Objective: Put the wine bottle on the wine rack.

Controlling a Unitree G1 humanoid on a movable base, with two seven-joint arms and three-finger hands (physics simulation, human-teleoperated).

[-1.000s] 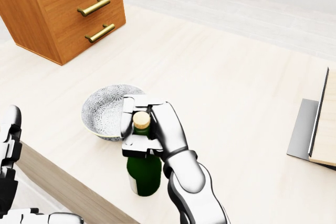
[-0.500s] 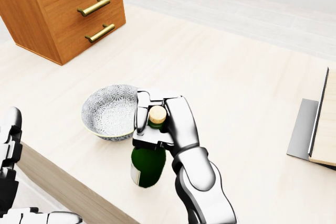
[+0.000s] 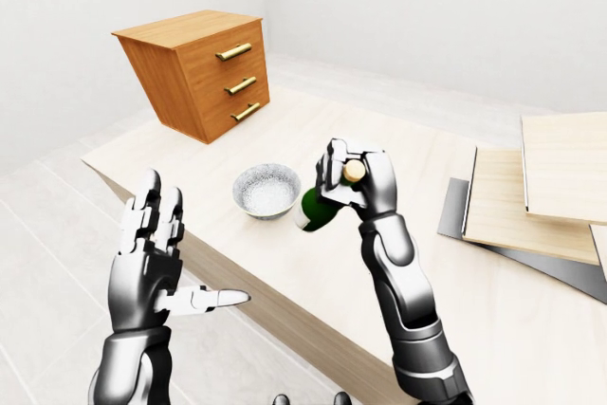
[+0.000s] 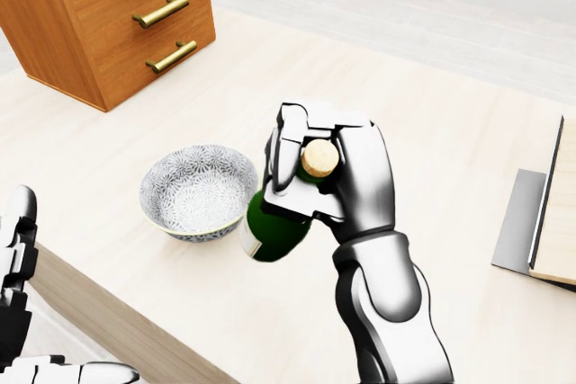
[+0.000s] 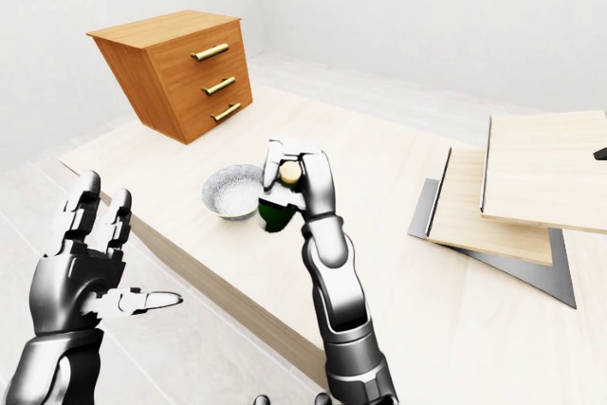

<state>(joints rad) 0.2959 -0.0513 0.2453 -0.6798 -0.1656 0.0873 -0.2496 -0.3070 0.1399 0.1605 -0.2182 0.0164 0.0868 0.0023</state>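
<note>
The green wine bottle [image 4: 270,231] with a cork top is off the table and tilted, its base pointing down-left toward the bowl. My right hand [image 4: 315,173] is shut round its neck, just under the cork, near the middle of the head view. Low at the left of the left-eye view, my left hand [image 3: 156,253] is open with fingers spread and holds nothing, off the table's near edge. Pale wooden boards on a grey base [image 3: 531,196] lie at the right; I cannot tell whether they are the wine rack.
A patterned grey bowl [image 4: 193,191] sits on the pale wooden table [image 4: 405,132] just left of the bottle. A wooden chest of drawers [image 4: 117,15] with brass handles stands on the table at the upper left. The table's near edge [image 4: 108,321] runs diagonally at the lower left.
My right hand has lifted the bottle off the table, carried it up and to the right in the head view, and tilted it. The left hand and camera have stayed put.
</note>
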